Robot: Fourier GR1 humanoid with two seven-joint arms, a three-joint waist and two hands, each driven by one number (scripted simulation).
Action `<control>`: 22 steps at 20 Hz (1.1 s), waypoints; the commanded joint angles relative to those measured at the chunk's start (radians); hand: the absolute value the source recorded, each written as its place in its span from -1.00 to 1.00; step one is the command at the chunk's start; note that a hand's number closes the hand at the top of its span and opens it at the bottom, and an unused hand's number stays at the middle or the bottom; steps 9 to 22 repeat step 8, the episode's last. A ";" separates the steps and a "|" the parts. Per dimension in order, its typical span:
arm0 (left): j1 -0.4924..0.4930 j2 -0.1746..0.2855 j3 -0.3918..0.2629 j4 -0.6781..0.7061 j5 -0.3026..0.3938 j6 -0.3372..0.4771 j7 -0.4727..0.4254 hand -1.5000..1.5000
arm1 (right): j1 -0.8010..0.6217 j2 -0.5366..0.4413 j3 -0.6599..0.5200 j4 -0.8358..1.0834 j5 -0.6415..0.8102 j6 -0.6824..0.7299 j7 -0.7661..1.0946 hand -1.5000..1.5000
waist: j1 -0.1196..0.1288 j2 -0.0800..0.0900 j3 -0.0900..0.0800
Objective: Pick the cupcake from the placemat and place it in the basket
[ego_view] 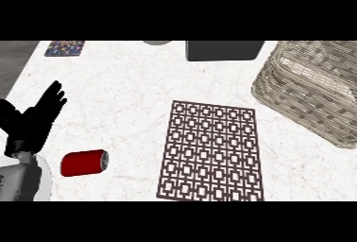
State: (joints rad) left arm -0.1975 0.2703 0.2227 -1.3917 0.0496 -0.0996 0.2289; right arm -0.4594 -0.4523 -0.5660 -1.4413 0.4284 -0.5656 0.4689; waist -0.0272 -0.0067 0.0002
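At left edge, L hand (35, 123) rests open, fingers up; red can (84, 163) beside it; mat (213, 151) center, basket (314, 90) rt.

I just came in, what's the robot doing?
Nothing is being handled right now. The robot's left hand rests open at the left of the counter; the right hand is out of view. The patterned placemat lies bare in the middle, no cupcake in sight. The wicker basket stands at the right, and a red can lies on its side near the left hand.
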 commanded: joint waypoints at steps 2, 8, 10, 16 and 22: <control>0.019 -0.021 -0.005 0.027 -0.014 0.011 -0.043 0.00 | 0.246 -0.056 -0.143 -0.147 -0.217 0.183 -0.052 -1.00 | -0.006 0.001 0.000; -0.017 -0.007 0.010 0.022 -0.002 0.012 -0.010 0.00 | 0.483 -0.085 -0.296 -0.274 -0.432 0.435 -0.079 -1.00 | -0.004 0.002 0.000; -0.017 -0.007 0.010 0.022 -0.002 0.012 -0.010 0.00 | 0.483 -0.085 -0.296 -0.274 -0.432 0.435 -0.079 -1.00 | -0.004 0.002 0.000; -0.017 -0.007 0.010 0.022 -0.002 0.012 -0.010 0.00 | 0.483 -0.085 -0.296 -0.274 -0.432 0.435 -0.079 -1.00 | -0.004 0.002 0.000; -0.017 -0.007 0.010 0.022 -0.002 0.012 -0.010 0.00 | 0.483 -0.085 -0.296 -0.274 -0.432 0.435 -0.079 -1.00 | -0.004 0.002 0.000</control>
